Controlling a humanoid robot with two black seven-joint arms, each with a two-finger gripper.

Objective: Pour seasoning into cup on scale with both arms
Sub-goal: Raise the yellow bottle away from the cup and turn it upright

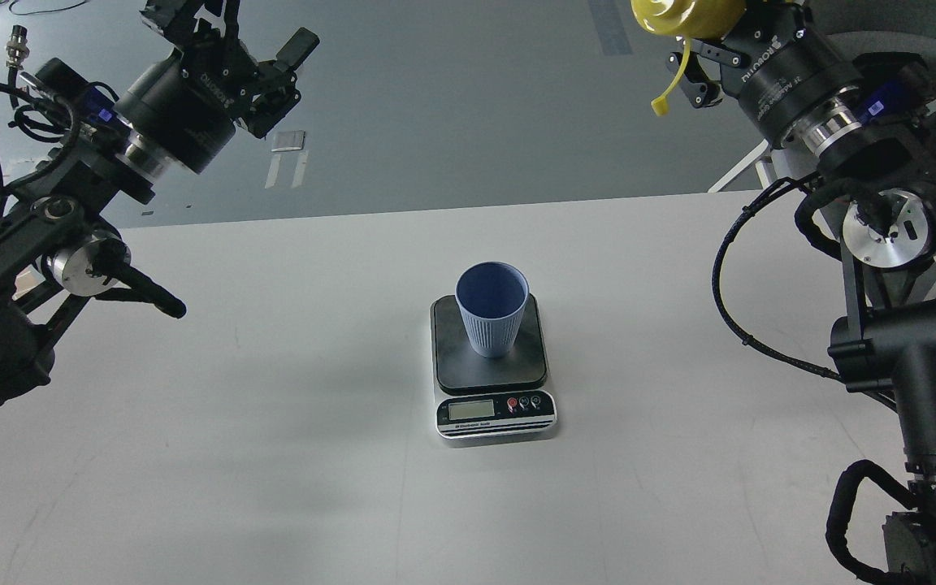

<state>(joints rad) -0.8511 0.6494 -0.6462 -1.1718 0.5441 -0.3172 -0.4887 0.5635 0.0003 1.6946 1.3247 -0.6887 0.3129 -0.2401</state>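
My right tool (708, 61) is closed on the yellow seasoning bottle (683, 18), holding it high at the top edge of the view, well apart from the table (273, 406). Only part of the bottle shows; its small tethered cap (660, 104) dangles free below on its strap, which suggests the nozzle is uncapped and ready. I hold it raised, I judge, so it can come in over the cup from above without knocking it.

My left tool (261, 61) is spread open and holds nothing, raised on the far left, well clear of everything. It seems kept free to steady the bottle or help squeeze it.

The light blue cup (492, 317) stands upright on the dark platform of the scale (494, 406), towards its back edge, mouth open upward; I cannot tell if anything is inside. The scale sits near the middle of the table with its display facing me, so the weight can be read while pouring. The pour looks not yet begun; the bottle is well away from the cup.
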